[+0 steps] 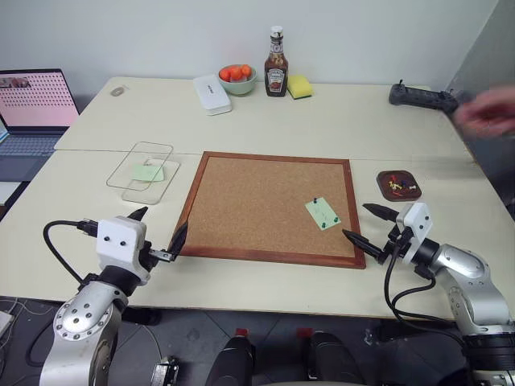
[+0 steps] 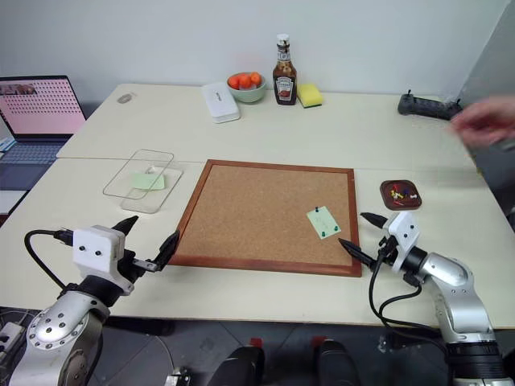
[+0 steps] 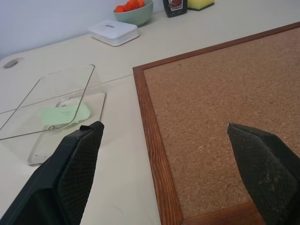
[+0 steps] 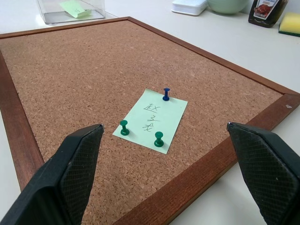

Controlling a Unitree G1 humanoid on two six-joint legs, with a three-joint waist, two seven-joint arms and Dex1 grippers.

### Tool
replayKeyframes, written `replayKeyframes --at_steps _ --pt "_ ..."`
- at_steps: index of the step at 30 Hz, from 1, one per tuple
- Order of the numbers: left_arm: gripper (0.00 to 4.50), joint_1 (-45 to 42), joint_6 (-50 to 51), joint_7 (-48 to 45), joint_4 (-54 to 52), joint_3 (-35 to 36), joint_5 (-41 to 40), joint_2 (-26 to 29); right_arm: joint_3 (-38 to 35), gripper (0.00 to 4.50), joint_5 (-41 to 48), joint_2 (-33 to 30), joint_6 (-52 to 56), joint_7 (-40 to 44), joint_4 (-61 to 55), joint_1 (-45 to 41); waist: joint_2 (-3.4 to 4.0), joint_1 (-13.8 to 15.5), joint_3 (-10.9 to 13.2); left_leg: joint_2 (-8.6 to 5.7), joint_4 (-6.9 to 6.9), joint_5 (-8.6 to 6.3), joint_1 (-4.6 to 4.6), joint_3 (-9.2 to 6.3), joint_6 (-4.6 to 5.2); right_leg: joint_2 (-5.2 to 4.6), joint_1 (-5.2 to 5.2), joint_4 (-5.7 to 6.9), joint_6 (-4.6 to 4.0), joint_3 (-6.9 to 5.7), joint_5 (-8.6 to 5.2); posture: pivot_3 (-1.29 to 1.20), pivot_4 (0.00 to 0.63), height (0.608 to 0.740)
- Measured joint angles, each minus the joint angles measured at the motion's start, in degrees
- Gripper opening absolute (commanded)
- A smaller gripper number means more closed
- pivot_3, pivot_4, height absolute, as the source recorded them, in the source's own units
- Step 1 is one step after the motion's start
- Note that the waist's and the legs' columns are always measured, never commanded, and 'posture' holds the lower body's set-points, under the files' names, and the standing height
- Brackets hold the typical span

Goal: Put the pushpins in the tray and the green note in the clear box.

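Both arms reach forward at about the same height, forearms roughly level. The left gripper (image 1: 157, 227) points forward and inward toward the right, its two black fingers (image 3: 70, 168) spread wide and holding nothing. The right gripper (image 1: 371, 226) angles inward toward the left, its fingers (image 4: 75, 164) likewise wide apart and empty.
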Motion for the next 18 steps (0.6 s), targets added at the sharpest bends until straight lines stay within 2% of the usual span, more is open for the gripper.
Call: replayKeyframes --at_steps 10,18 --pt "4.50 -1.5 2.1 -1.2 -0.1 -1.4 -0.3 1.1 0.5 4.48 -0.3 0.2 0.2 0.0 -0.1 -0.3 0.00 0.0 0.0 0.00 0.00 0.00 0.00 -0.01 0.00 0.00 0.00 0.00 0.00 -0.01 0.00 0.00 0.150 0.740" --pt "4.50 -5.9 3.4 -2.5 0.2 -1.4 -2.7 1.6 1.0 4.48 -0.3 0.1 0.2 0.6 -0.1 -0.4 0.00 0.0 0.0 0.00 0.00 0.00 0.00 0.01 0.00 0.00 0.00 -0.01 0.00 0.00 0.00 0.00 0.150 0.740"
